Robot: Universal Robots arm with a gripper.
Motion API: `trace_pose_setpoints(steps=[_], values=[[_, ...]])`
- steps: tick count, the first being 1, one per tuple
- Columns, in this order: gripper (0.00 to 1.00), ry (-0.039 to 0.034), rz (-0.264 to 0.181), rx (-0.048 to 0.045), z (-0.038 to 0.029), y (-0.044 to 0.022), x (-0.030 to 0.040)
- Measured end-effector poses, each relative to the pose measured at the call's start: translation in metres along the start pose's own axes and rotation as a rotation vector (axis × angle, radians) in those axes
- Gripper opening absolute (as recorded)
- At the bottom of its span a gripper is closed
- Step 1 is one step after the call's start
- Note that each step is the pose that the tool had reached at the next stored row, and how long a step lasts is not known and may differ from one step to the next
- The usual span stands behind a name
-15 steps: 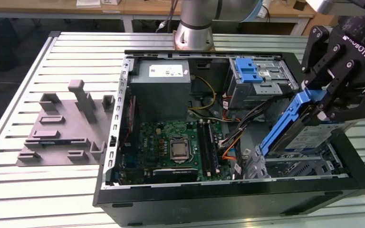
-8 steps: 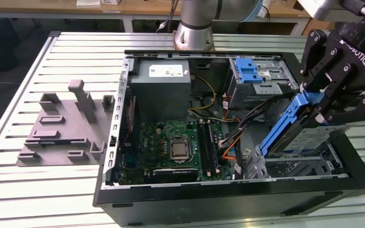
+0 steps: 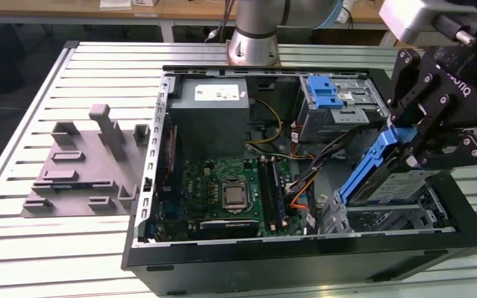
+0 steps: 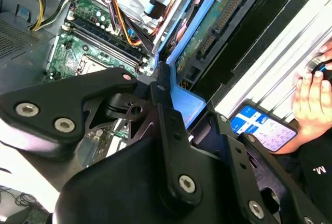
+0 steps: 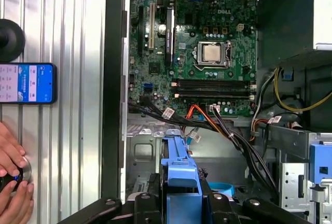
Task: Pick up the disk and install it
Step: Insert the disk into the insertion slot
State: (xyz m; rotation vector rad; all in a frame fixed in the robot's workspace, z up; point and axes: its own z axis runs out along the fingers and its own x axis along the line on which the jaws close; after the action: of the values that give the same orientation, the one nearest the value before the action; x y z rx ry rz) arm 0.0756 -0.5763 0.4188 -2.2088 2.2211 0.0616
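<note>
In the exterior view the gripper (image 3: 417, 152) hangs over the open computer case (image 3: 222, 264) at the exterior view's right, its black fingers (image 3: 471, 149) pinching the disk (image 3: 387, 177) by its blue frame. The disk is tilted, its lower end dipping into the drive bay at the near right corner of the case, its upper end rising between the fingers. In the first wrist view the blue frame (image 5: 179, 175) sits squarely between the two finger links, and in the second wrist view the disk (image 4: 207, 32) shows its green circuit side. Past it lie the motherboard (image 3: 230, 192), the grey power supply (image 3: 213, 108) and the metal cage with its blue latch (image 3: 330, 93). On the slatted table (image 3: 97, 68) sits a grey fixture block (image 3: 85, 164). A person's hand (image 5: 13, 182) rests beside a phone (image 5: 26, 83).
</note>
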Motion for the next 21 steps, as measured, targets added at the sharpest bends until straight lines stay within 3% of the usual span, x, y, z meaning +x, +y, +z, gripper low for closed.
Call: trace_pose_setpoints(steps=[21], values=[[0.36, -0.0005, 0.000, 0.0000, 0.0381, -0.0008, 0.0015]])
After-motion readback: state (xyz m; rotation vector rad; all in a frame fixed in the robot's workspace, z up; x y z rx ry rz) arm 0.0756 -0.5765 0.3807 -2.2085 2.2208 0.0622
